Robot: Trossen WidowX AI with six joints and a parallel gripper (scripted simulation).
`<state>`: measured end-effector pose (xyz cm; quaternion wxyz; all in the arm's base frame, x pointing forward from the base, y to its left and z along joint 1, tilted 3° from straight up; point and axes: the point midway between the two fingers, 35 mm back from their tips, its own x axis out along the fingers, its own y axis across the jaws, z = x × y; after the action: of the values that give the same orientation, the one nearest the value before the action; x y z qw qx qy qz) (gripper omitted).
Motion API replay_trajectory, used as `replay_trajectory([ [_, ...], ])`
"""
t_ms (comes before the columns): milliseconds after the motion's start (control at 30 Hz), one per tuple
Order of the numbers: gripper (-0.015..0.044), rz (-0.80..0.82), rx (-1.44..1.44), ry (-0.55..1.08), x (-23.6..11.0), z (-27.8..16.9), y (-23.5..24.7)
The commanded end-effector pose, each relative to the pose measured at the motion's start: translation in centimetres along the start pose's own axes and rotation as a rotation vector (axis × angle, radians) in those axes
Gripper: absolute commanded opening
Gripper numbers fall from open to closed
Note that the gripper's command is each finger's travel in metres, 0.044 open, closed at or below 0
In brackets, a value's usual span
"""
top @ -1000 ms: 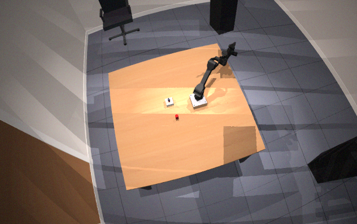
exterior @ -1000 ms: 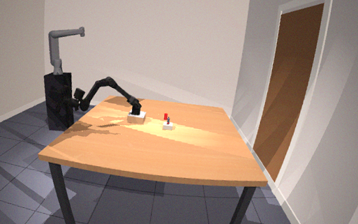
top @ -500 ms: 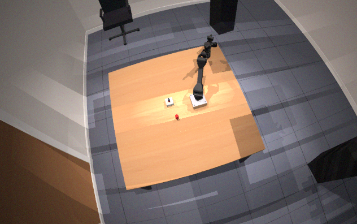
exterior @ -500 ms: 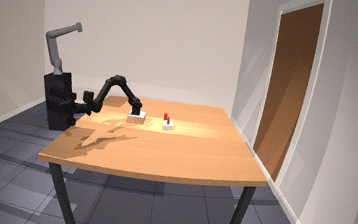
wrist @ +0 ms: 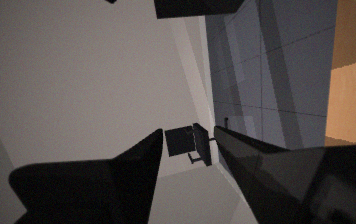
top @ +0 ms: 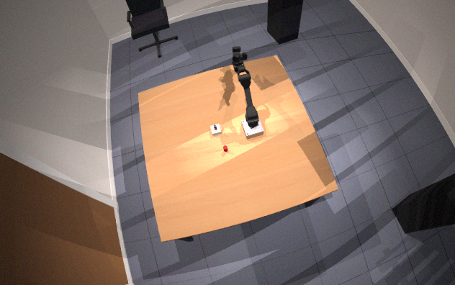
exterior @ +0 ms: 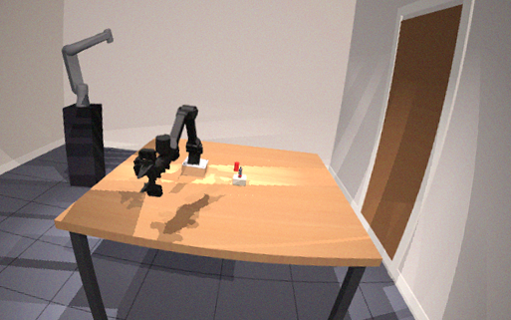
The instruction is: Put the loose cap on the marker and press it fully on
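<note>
A dark marker [top: 215, 127] [exterior: 240, 172] stands upright in a small white holder block [top: 217, 133] [exterior: 239, 181] near the middle of the wooden table [top: 216, 194] [exterior: 254, 227]. The red cap [top: 224, 148] [exterior: 237, 165] stands loose on the table a short way from the block. My gripper [top: 237, 54] [exterior: 147, 173] [wrist: 188, 131] is open and empty. It hangs over the table's far edge, well away from both cap and marker, and faces out toward the room. Neither cap nor marker shows in the wrist view.
My arm's white base [top: 252, 130] [exterior: 194, 167] stands beside the holder block. An office chair [top: 149, 21] [wrist: 187, 142] and a black pedestal [top: 284, 18] [exterior: 83, 141] carrying a grey arm [exterior: 78, 60] stand on the floor beyond the table. A brown door [exterior: 411, 125] is in the wall.
</note>
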<state>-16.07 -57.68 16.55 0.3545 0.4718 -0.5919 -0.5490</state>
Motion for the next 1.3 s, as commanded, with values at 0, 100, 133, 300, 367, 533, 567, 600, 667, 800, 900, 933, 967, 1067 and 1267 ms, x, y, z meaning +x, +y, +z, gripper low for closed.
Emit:
replay_trajectory([
  [0,0.0243,-0.094,-0.028,0.112,-1.7,-7.0,-1.5],
  [100,0.0243,-0.165,-0.052,0.192,-3.4,-11.9,-3.0],
  [133,0.0243,-0.189,-0.061,0.219,-4.1,-13.4,-3.4],
  [300,0.0243,-0.306,-0.115,0.354,-8.5,-20.9,-5.9],
  [367,0.0243,-0.352,-0.141,0.408,-10.6,-23.6,-6.9],
  [533,0.0243,-0.466,-0.219,0.543,-16.8,-29.6,-9.4],
  [567,0.0243,-0.488,-0.237,0.570,-18.2,-30.7,-9.9],
  [600,0.0243,-0.511,-0.255,0.597,-19.6,-31.6,-10.3],
  [667,0.0243,-0.555,-0.295,0.650,-22.6,-33.4,-11.3],
  [800,0.0243,-0.639,-0.383,0.757,-28.9,-36.2,-13.0],
  [900,0.0243,-0.693,-0.463,0.838,-34.0,-37.7,-14.1],
  [933,0.0243,-0.710,-0.491,0.865,-35.8,-38.0,-14.4],
  [967,0.0243,-0.726,-0.521,0.892,-37.5,-38.2,-14.8],
  [1067,0.0243,-0.771,-0.613,0.972,-42.7,-38.5,-15.6],
  [1267,0.0243,-0.864,-0.822,1.127,-53.0,-36.9,-17.1],
])
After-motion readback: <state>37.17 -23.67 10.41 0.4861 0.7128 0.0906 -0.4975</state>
